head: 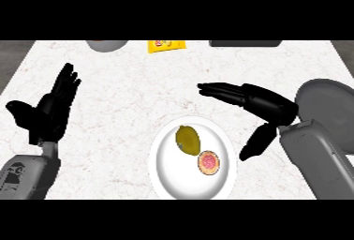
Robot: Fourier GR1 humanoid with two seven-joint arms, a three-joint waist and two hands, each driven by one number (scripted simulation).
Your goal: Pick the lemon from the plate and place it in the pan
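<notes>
bright even light, faint shadows, no glare

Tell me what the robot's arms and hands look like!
Both forearms are grey and boxy, like smooth shells. The left forearm has small dark markings on its side; the right forearm looks plain. Each ends in a black hand, the left hand and the right hand, with slim fingers and a thumb.

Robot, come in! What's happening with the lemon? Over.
Both robot hands open, left, right. Lemon on plate, not yet picked. Pan waiting. Nothing blocking.
</notes>
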